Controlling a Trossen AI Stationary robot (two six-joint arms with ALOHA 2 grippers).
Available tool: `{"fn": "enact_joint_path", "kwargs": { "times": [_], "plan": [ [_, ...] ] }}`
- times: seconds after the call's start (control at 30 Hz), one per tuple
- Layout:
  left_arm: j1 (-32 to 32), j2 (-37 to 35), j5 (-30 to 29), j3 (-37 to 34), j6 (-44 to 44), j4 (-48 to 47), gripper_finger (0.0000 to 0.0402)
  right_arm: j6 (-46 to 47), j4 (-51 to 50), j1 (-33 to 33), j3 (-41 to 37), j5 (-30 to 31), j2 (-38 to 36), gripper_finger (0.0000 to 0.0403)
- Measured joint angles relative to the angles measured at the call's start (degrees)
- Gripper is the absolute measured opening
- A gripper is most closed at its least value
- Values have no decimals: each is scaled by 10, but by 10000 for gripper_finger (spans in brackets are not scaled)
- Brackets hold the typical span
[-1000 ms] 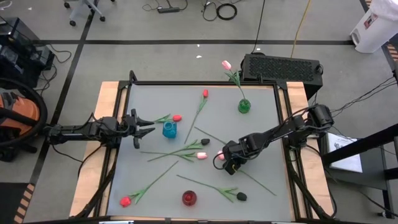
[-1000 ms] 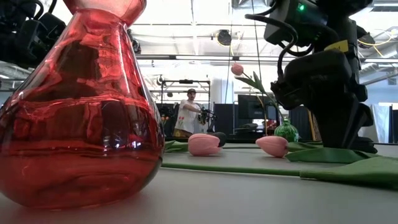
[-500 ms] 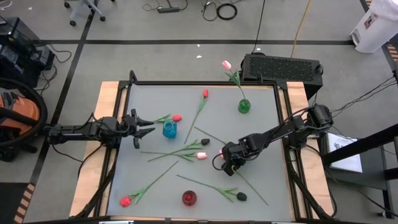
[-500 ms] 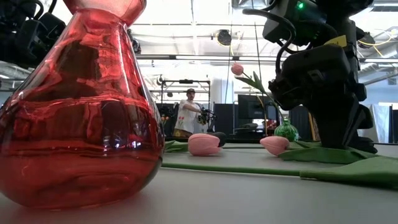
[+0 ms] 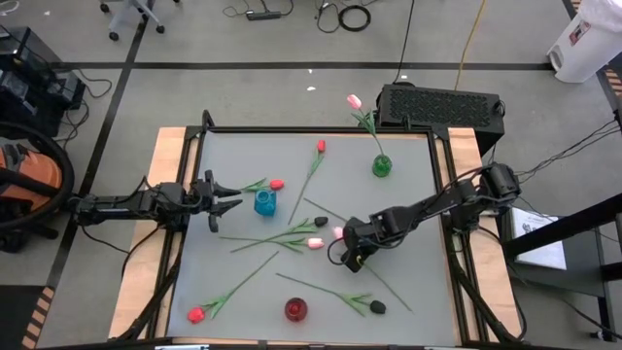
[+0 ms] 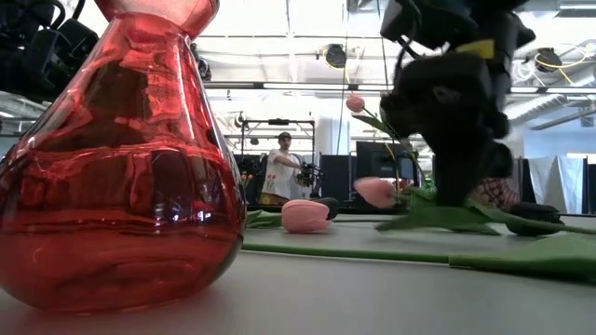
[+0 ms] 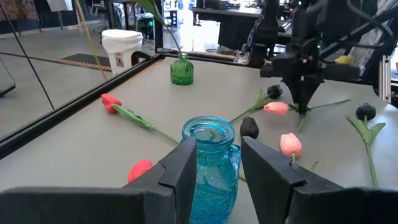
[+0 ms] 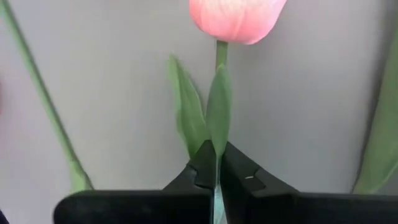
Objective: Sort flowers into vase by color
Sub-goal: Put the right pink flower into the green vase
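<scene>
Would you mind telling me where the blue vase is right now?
In the high view the blue vase stands on the table's left half, just in front of the left gripper, with a red tulip lying close beside it.

The right gripper (image 5: 353, 255) now pinches the pink tulip (image 5: 339, 233) by its stem, dragging it up off the table (image 5: 408, 185).

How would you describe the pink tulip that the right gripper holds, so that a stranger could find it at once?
Start at the green vase near the table's far edge, then go toward the near edge to the right gripper. Its fingers are shut on the stem of a pink tulip. The other loose pink tulip lies beside it, ungripped.
</scene>
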Motion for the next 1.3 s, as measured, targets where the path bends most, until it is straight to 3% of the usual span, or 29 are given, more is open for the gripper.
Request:
{"fn": "enact_joint_path", "kwargs": {
  "times": [0.33, 0.57, 0.73, 0.97, 1.3],
  "plan": [
    [0, 0, 0, 0, 0, 0, 132, -124, -59, -39, 123, 120, 0, 2],
    [0, 0, 0, 0, 0, 0, 132, -195, -165, -55, 247, 288, -1, 2],
    [0, 0, 0, 0, 0, 0, 132, -194, -249, -55, 312, 427, -15, 2],
    [0, 0, 0, 0, 0, 0, 132, -184, -291, -55, 314, 518, -117, 2],
    [0, 0, 0, 0, 0, 0, 132, -276, -326, -43, 314, 591, -297, 2]
  ]
}}
